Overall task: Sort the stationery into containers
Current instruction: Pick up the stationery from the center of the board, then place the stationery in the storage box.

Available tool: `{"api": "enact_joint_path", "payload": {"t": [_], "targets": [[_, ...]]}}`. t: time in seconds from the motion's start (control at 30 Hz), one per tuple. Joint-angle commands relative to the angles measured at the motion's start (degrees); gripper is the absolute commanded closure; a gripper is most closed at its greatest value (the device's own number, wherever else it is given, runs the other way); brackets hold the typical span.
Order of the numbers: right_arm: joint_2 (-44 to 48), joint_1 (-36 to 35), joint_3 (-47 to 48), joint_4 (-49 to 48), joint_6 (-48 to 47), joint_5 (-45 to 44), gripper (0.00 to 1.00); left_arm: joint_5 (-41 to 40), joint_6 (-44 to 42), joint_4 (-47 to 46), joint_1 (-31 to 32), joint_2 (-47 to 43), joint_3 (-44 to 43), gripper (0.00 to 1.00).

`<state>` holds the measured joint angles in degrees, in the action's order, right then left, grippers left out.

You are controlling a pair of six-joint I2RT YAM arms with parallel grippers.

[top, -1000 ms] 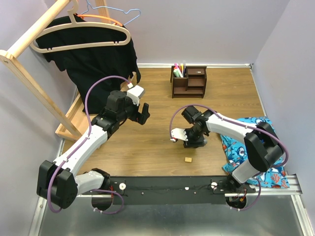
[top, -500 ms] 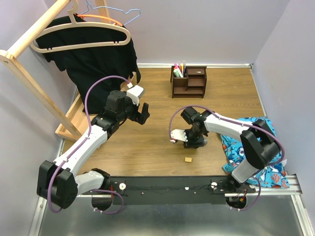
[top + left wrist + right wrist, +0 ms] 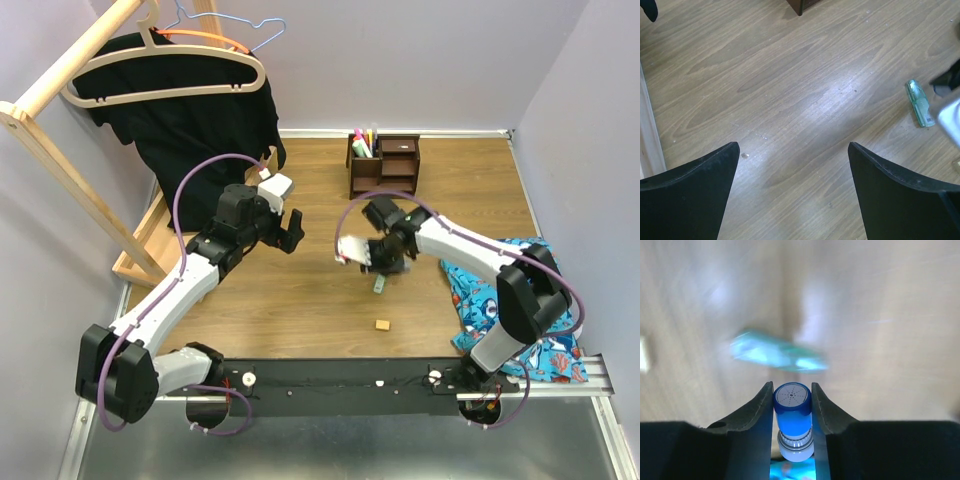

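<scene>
My right gripper [image 3: 384, 256] is shut on the blue-capped small tube [image 3: 792, 410] and holds it above the wooden floor; the pads [image 3: 765, 400] press both sides of the cap. A green, flat piece of stationery [image 3: 380, 284] lies on the floor just below it, blurred in the right wrist view [image 3: 777, 352] and also showing in the left wrist view [image 3: 920, 102]. A small orange-yellow eraser block [image 3: 382, 324] lies nearer the front. The dark brown organizer [image 3: 384, 165] stands at the back with pens and highlighters [image 3: 362, 143] upright in it. My left gripper [image 3: 290, 230] is open and empty over bare floor [image 3: 792, 165].
A wooden clothes rack [image 3: 60, 150] with a black garment [image 3: 190, 120] and hangers stands at the left. The blue fish-print cloth [image 3: 500, 300] lies at the right under my right arm. A corner of the organizer [image 3: 802, 5] shows at the top of the left wrist view.
My right gripper has lifted off the floor and moved back toward the organizer with the tube in it, uncovering the green item. The left arm has barely moved.
</scene>
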<state>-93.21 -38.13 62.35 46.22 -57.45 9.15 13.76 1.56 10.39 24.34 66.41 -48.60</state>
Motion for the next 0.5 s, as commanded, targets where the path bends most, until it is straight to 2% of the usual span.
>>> {"api": "enact_joint_path", "payload": {"t": [0.0, 0.03, 0.07, 0.23, 0.33, 0.37, 0.43, 0.47], "targets": [[2.1, 1.6, 12.0, -2.7, 9.6, 1.0, 0.84, 0.1, 0.0, -0.7, -0.3, 0.9, -1.4, 0.01], [1.9, 2.0, 14.5, -3.6, 13.1, 1.6, 0.94, 0.2, -0.1, -0.8, -0.3, 1.3, -1.6, 0.01], [1.8, 3.4, 15.3, -6.5, 15.0, 1.9, 0.97, 0.1, 0.0, -0.7, -0.3, 1.4, -1.8, 0.01], [2.0, 9.3, 16.3, -19.6, 27.8, 3.9, 0.99, 0.3, 0.0, -0.1, -0.1, 2.4, -3.3, 0.01], [2.9, 14.6, 14.5, -34.0, 36.1, 3.3, 0.99, 0.2, 0.0, 0.3, 0.0, 3.3, -4.0, 0.01], [3.7, 16.8, 12.4, -43.0, 40.5, 2.9, 0.99, 0.2, 0.0, 0.4, 0.0, 3.5, -4.3, 0.01], [4.6, 18.2, 9.1, -53.4, 44.1, 0.4, 0.99, 0.4, 0.3, 0.9, 0.1, 4.8, -5.0, 0.01], [4.8, 18.9, 7.6, -62.8, 45.8, -0.4, 0.99, 0.4, 0.3, 0.9, 0.1, 5.1, -5.4, 0.01]]}}
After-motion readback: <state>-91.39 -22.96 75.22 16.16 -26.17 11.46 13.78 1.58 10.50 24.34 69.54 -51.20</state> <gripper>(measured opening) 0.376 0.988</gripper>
